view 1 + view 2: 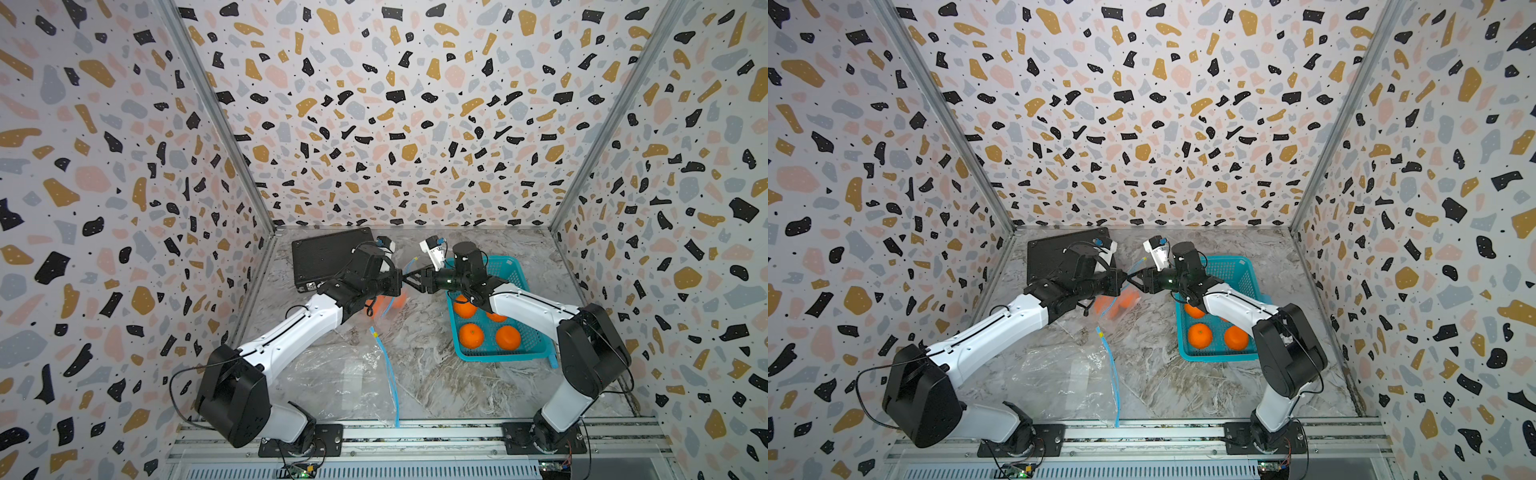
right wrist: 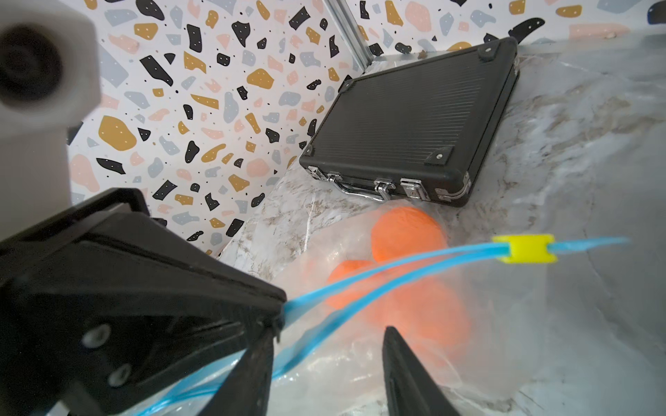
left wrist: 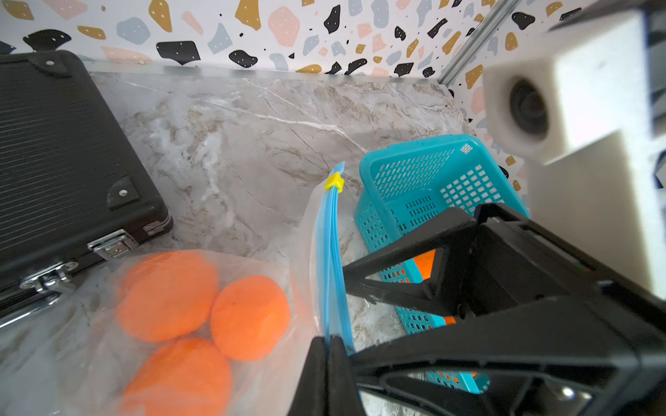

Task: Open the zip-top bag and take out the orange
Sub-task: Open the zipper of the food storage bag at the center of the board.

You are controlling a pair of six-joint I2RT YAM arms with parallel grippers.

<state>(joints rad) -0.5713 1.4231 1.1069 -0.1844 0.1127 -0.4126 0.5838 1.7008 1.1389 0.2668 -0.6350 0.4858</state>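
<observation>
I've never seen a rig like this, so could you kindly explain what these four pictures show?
Two robot arms work at a marble table. Two pictures look down from overhead; the other two come from a camera on each arm's wrist. On the table lie a black case, a teal basket holding loose oranges, a flat clear bag, and a zip-top bag with three oranges. The left tool is shut on that bag's blue zip strip; the right tool is open, its fingertips at the same strip.
</observation>
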